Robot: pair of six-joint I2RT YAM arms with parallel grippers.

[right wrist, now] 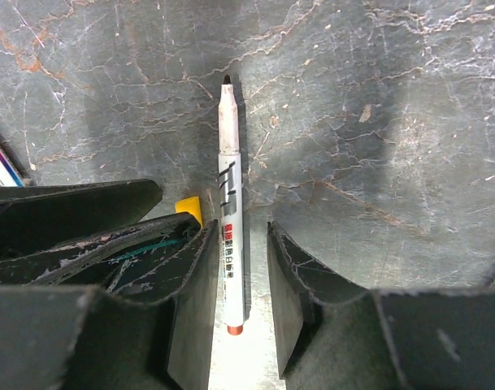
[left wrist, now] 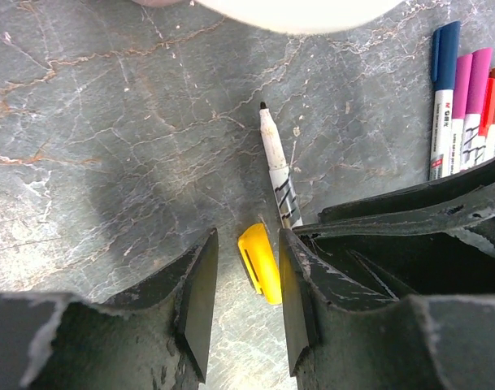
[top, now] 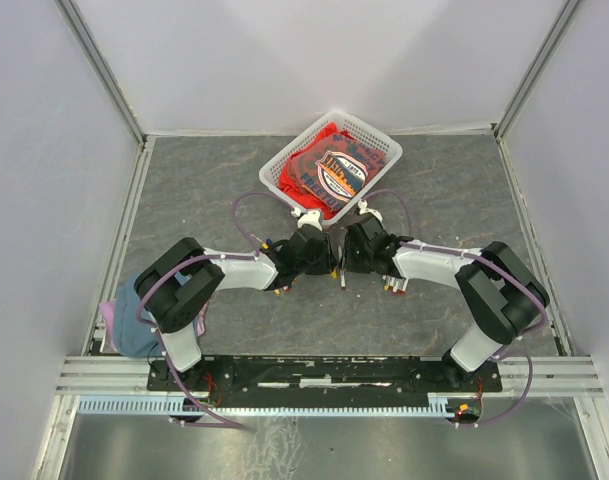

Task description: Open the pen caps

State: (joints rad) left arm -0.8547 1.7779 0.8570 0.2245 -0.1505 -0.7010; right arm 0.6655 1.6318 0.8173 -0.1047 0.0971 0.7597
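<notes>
Yellow cap [left wrist: 259, 264] — whole from left wrist

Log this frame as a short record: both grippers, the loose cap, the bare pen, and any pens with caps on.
left gripper: open, fingers either side of the yellow cap, not clamping it
right gripper: open, straddling the uncapped pen
yellow cap: off, lying on the table
uncapped pen: white barrel, dark tip exposed, flat on the table
capped markers: blue, pink and red caps on, side by side
white basket: far side, holds a red cloth
</notes>
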